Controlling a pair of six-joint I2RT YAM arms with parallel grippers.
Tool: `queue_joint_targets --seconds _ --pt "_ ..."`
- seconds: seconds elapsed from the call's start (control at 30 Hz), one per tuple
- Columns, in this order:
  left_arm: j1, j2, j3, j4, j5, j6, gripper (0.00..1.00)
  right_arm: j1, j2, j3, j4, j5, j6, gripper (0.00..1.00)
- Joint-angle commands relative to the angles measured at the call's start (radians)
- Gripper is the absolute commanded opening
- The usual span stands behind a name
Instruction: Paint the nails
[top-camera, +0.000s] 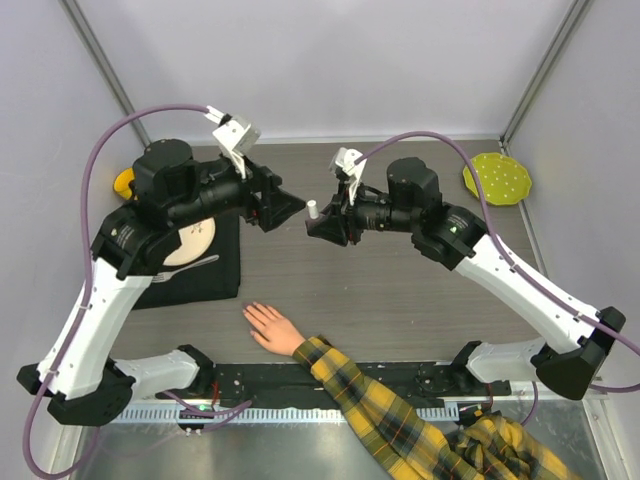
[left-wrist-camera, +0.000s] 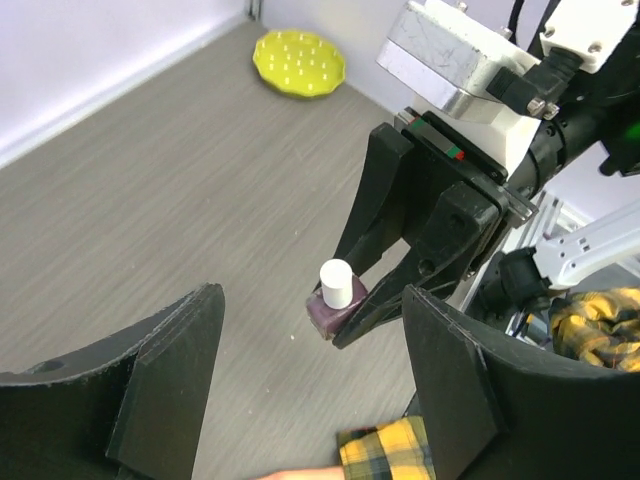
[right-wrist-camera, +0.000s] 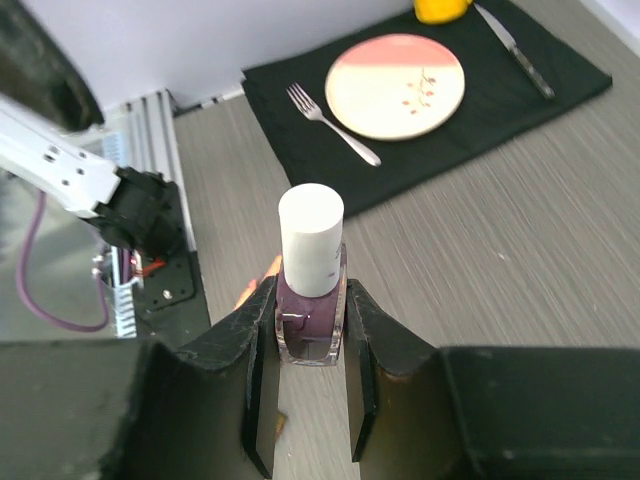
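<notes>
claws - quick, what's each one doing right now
left claw: open, empty
right claw: closed on the nail polish bottle

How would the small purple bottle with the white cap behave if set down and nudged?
The bottle looks like smooth glass, so probably slippery and breakable; the right gripper clamps its flat sides. Its tall white cap over a narrow base suggests it may tip if pushed high up.
</notes>
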Motion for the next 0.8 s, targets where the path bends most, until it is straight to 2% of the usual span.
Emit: queue_joint_targets --seconds 0.0,0.33,0.43,0.63,0.77 --pt "0.003 0.01 -0.012 -0.016 0.0 0.005 0.76 0.011 -0.005 0.055 -0.007 0.081 -0.039 0.01" --pt "-0.003 0.097 0.03 -0.068 0.033 0.015 0.71 0.016 -0.007 0.058 -0.006 0.085 -0.045 0.01" --pt "-0.02 0.129 0.048 -0.084 0.042 0.023 0.66 0.017 -0.004 0.061 -0.004 0.084 -0.045 0.01" --pt "-0.051 0.152 0.056 -0.068 0.04 0.029 0.45 0.02 0.004 0.062 -0.003 0.082 -0.048 0.01" --pt "-0.054 0.158 0.057 -0.065 0.036 0.037 0.24 0.022 0.006 0.061 -0.004 0.088 -0.052 0.01"
